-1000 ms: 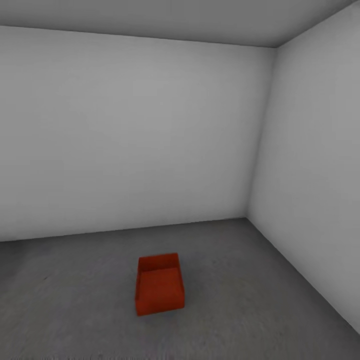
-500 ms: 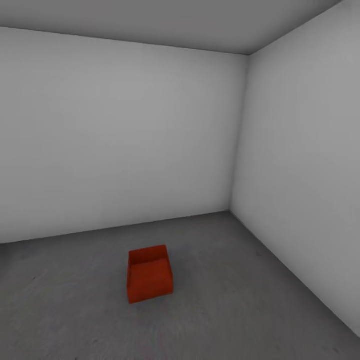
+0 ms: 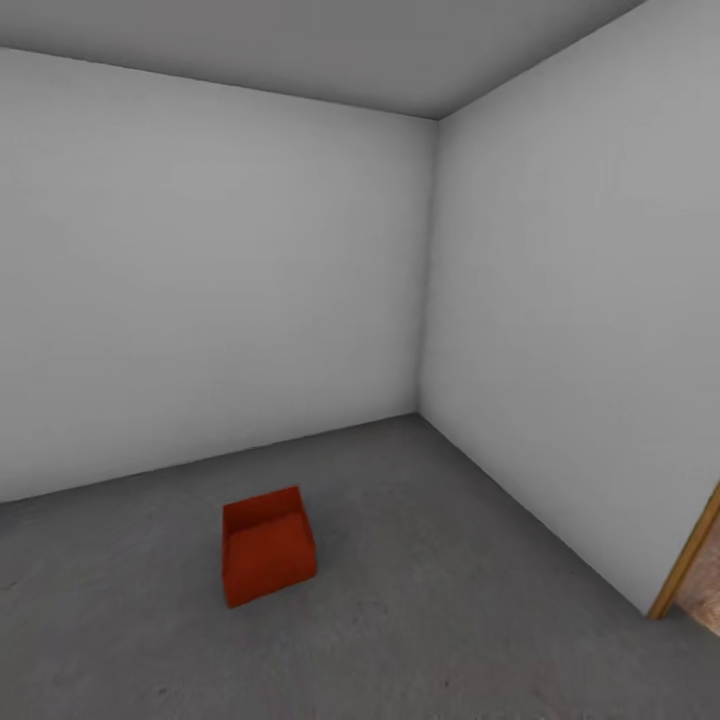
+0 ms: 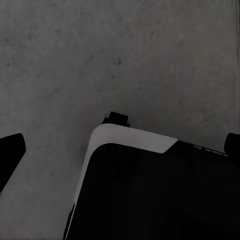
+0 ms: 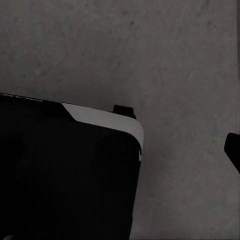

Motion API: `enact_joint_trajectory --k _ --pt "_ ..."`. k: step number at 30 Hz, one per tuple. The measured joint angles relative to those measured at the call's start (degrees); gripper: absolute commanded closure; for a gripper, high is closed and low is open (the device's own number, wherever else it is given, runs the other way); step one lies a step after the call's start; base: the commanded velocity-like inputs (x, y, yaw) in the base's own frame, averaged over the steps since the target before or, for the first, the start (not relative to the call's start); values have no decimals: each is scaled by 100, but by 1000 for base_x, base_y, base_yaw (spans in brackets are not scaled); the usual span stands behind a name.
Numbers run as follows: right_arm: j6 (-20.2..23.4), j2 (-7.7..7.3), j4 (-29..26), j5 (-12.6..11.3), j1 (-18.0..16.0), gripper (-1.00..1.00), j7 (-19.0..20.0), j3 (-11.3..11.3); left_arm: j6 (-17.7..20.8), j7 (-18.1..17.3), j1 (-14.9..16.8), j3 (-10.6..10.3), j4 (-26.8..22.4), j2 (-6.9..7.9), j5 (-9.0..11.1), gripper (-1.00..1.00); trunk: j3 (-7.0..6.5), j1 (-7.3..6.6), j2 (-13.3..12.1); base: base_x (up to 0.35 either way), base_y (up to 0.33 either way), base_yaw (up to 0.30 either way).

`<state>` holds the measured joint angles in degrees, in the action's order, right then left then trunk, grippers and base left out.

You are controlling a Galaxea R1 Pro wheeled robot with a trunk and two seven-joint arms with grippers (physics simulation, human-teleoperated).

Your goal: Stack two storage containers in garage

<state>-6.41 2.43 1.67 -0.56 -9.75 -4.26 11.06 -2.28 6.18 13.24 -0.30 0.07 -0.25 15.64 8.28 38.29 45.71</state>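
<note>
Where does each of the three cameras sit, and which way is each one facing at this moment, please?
Head view: on the robot's head, facing a garage corner, down over the floor and one container; a doorway edge at right.
Left wrist view: on the left arm, facing down at the floor and the robot's dark base.
Right wrist view: on the right arm, likewise, with the base.
Both wrist views share floor and base.
</note>
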Motion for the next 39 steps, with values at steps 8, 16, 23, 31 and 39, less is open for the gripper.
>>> enact_joint_trajectory --k 8,16,23,31,39 --pt "0 1 0 1 0 -100 0 0 0 0 0 0 0 0 0 -100 0 0 0 0 0 -290" --pt "34 0 0 1 0 -100 6 0 9 8 0 0 0 7 0 -100 0 0 0 0 0 -290" --pt "20 -9 0 0 0 -100 9 -8 9 9 0 0 0 9 0 -100 0 0 0 0 0 -290" --pt "13 -9 0 0 0 -100 9 -9 6 9 0 0 0 13 0 -100 0 0 0 0 0 -290" --pt "40 -11 0 0 0 -100 38 -9 -15 10 0 0 0 16 2 -100 0 0 0 0 0 -290"
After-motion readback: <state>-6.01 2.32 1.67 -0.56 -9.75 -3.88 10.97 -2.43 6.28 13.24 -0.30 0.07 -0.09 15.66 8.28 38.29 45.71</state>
